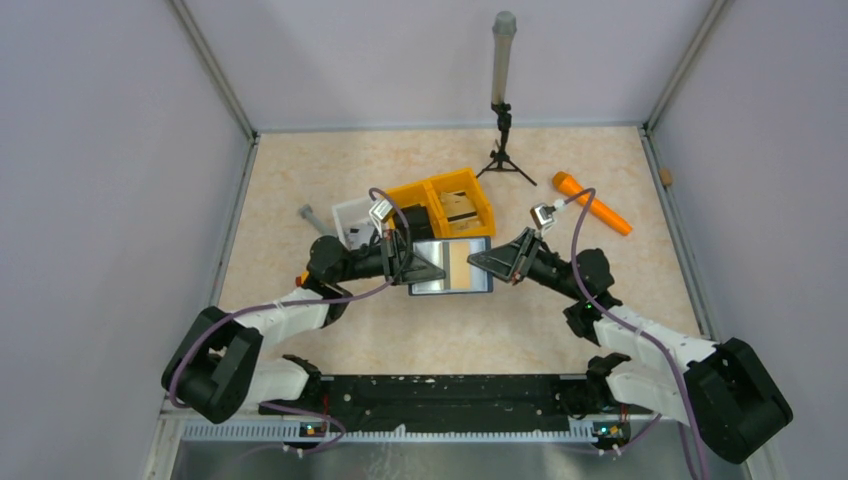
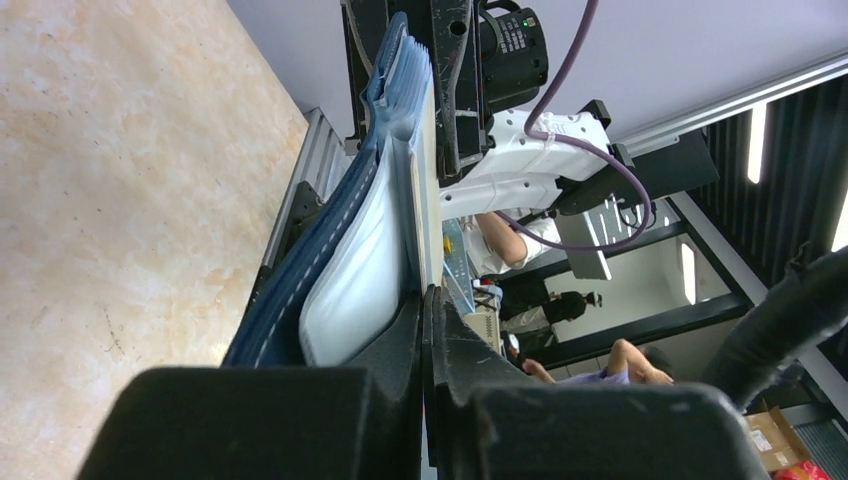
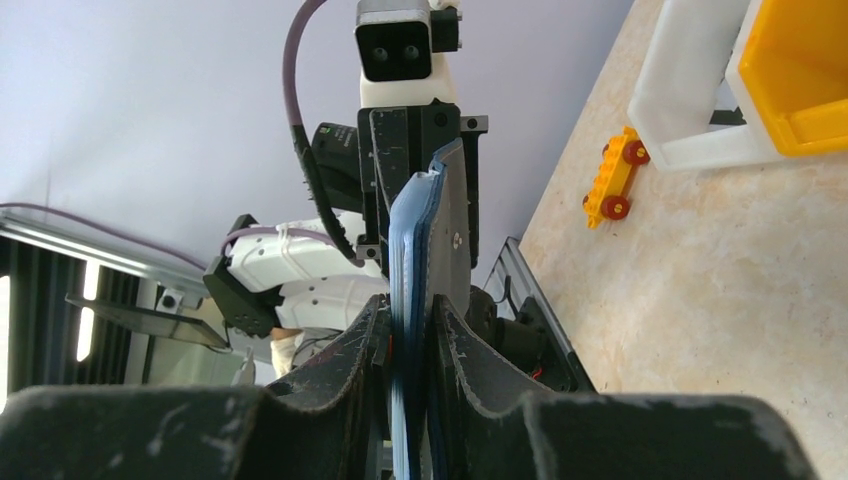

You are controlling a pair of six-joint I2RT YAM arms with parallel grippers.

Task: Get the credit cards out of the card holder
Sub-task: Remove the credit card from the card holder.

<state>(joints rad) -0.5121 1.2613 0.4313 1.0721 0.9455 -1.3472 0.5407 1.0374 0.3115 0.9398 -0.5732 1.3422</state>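
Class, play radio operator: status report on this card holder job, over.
Both shut: left pincer at card holder left edge, right pincer on right edge. Holder open between arms, tan card inside. Yellow bin close behind.

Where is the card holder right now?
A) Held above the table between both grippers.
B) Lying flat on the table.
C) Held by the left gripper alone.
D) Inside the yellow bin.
A: the left gripper and the right gripper each clamp one end of the card holder.
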